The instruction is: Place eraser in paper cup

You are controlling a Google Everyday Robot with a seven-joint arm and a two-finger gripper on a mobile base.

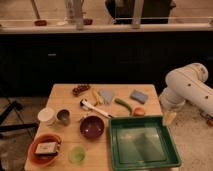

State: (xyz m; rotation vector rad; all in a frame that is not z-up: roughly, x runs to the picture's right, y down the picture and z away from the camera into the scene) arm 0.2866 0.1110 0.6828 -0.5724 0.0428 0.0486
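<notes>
Held low at the right of the frame, just beside the right edge of the desk [64, 96] and the upper right corner of the green tray [142, 119], the hand [169, 118] was seen at the end of the white arm [187, 87]. Whether it was apart or together could not be told.

The eraser [46, 148] was seen lying flat inside the orange bowl [32, 155] at the lower left of the frame, well apart from the hand. The paper cup [46, 116] was placed just above that bowl, with the metal cup [63, 117] close at its right.

Several risks were judged likely. A reach across the whole desk would be needed, so the maroon bowl [92, 127] or the tray rim could be struck on the way. Because the eraser sat low behind the bowl's wall, a shallow grasp could be blocked, and the bowl could be dragged or tipped instead. The blue-grey pads [139, 96] could be mistaken for the eraser. At release, the light paper cup could be toppled by a nudge, or the eraser could be dropped into the metal cup.
</notes>
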